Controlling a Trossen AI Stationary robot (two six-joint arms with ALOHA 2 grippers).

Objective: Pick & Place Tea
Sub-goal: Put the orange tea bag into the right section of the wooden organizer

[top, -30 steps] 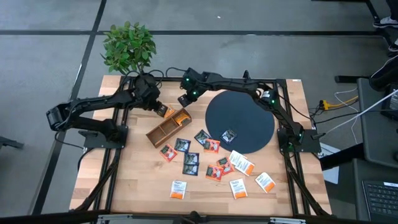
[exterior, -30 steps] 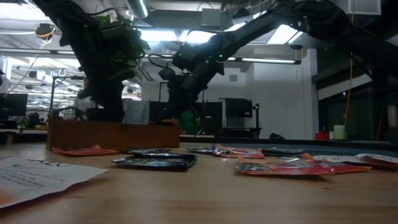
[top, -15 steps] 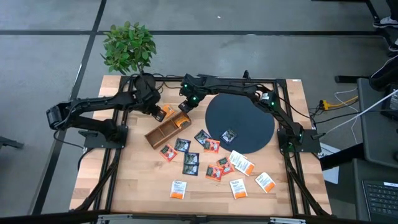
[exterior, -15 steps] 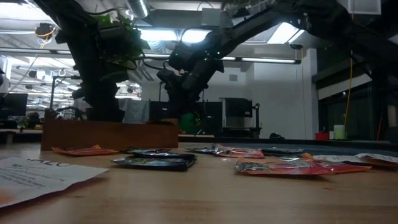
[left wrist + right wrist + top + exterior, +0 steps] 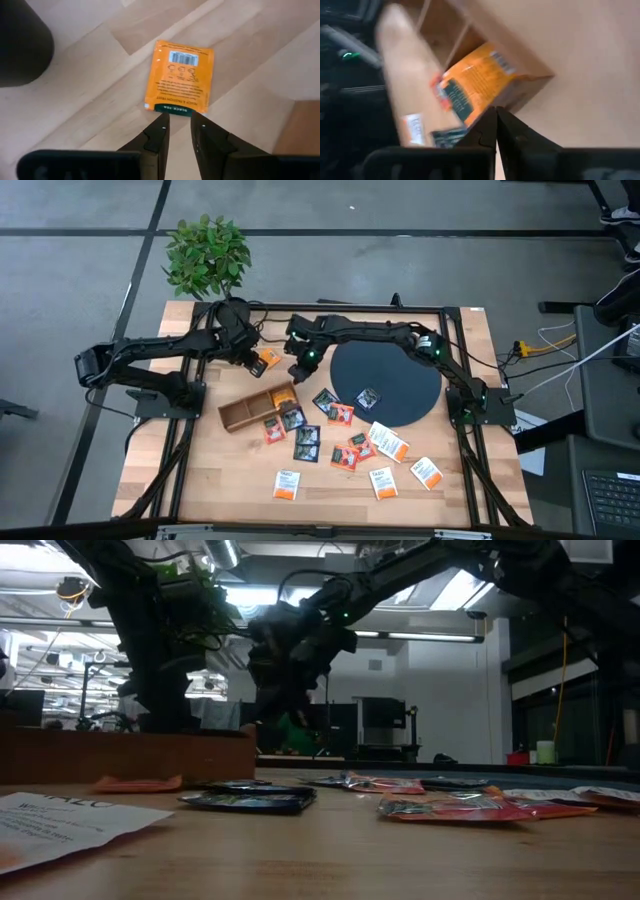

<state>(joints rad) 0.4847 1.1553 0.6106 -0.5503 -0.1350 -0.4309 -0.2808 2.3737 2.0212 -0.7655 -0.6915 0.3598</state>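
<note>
With your left gripper (image 5: 177, 131) part open and the orange tea sachet (image 5: 178, 77) on the table just beyond the fingertips, pick it up and carry it to the wooden box (image 5: 250, 408) while your right gripper (image 5: 495, 125), fingers pressed together, waits nearby.

The box (image 5: 257, 406) lies left of centre on the table (image 5: 215, 480), with one sachet (image 5: 283, 396) in its right end compartment. Behind it, a sachet (image 5: 267, 360) lies by the left gripper (image 5: 262, 360) — the right gripper (image 5: 297, 370) is just right of that. The disc (image 5: 400, 380) sits right of the box, a sachet (image 5: 368, 398) on it. Loose sachets (image 5: 340, 450) spread in front of both; the plant (image 5: 207, 256) stands behind the table's left corner
</note>
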